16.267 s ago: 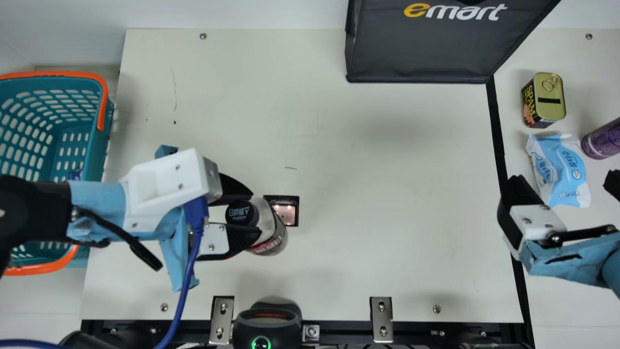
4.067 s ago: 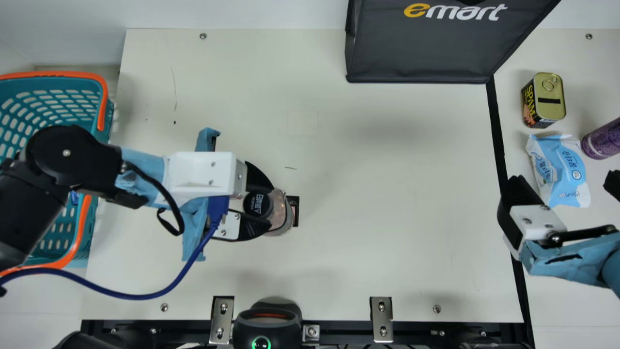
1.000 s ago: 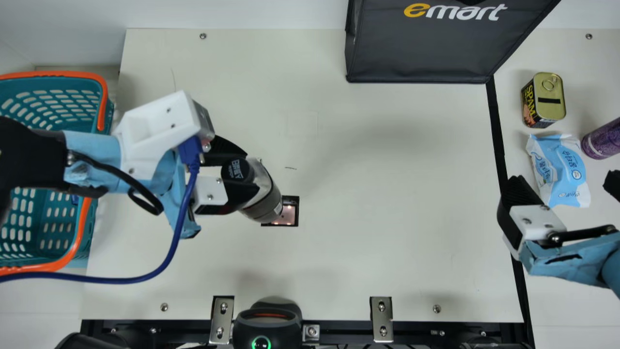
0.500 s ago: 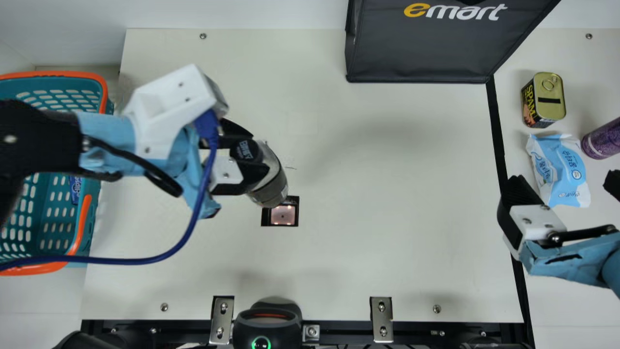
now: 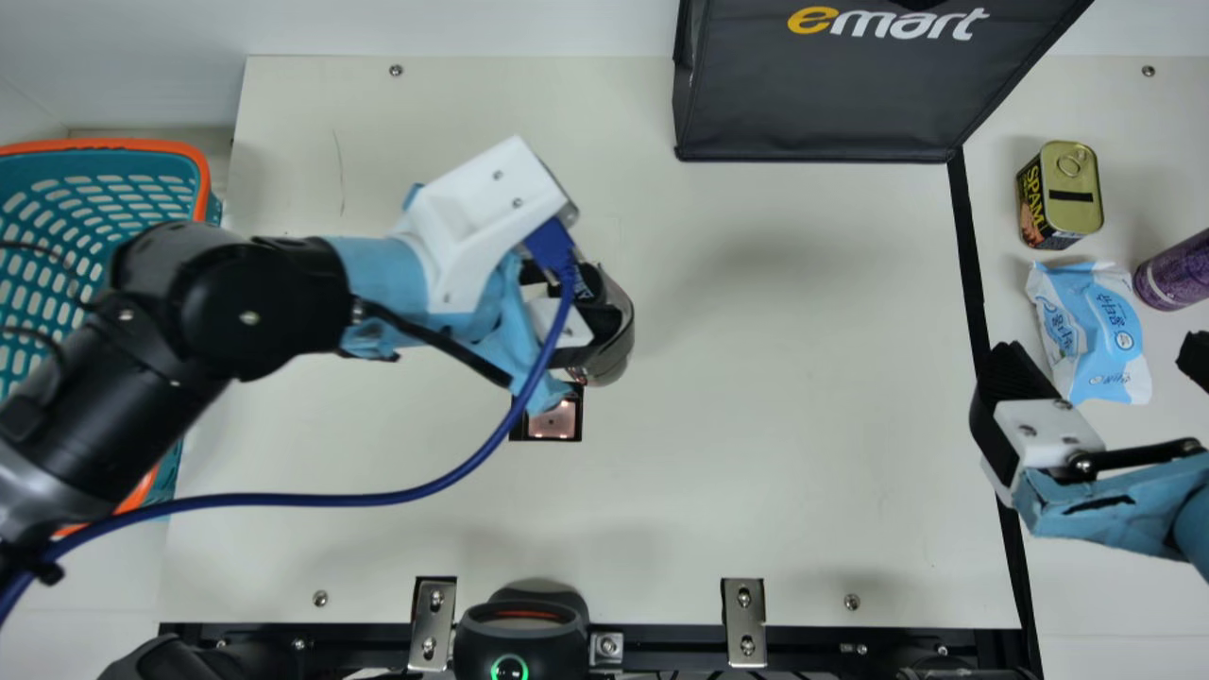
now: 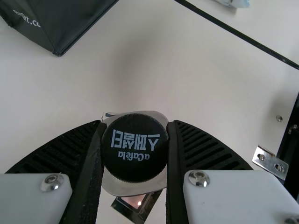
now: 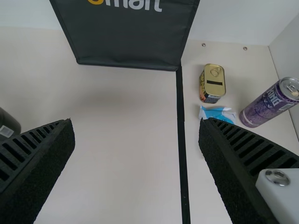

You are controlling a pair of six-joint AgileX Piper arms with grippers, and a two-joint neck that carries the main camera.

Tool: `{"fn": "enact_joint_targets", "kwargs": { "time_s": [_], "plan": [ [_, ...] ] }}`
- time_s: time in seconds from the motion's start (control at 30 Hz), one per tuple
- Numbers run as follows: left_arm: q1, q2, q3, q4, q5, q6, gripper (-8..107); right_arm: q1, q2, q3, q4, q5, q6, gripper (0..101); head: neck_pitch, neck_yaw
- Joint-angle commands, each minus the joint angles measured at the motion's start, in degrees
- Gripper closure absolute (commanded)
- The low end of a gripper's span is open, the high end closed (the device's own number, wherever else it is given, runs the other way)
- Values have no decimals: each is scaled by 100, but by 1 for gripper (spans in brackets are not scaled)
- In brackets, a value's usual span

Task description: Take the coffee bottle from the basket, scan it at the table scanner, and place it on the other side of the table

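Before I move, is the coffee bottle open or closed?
Closed: a black cap covers the top of the bottle, which the left tool holds.

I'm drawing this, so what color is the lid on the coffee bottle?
The lid is black with white writing, and shows best in the left wrist view.

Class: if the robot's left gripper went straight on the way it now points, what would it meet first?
Probably the bare cream tabletop, short of the black tape line; the round black-capped bottle in the left gripper would likely touch first. Height is unclear.
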Motion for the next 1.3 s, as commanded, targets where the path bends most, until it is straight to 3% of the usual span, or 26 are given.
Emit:
{"fn": "enact_joint_targets", "kwargs": {
  "time_s": [0.0, 0.43, 0.87, 1.27],
  "plan": [
    [-158, 98, -40, 152, -189, -290, 107, 0, 0, 0, 0, 0, 0, 6, -175, 9],
    [-705, 700, -287, 862, -815, -1346, 107, 0, 0, 0, 0, 0, 0, 6, -175, 9],
    [-896, 1053, -375, 1204, -1082, -1916, 107, 0, 0, 0, 0, 0, 0, 6, -175, 9],
    [-952, 1191, -353, 1324, -1123, -2115, 67, 0, 0, 0, 0, 0, 0, 6, -175, 9]
  ]
}}
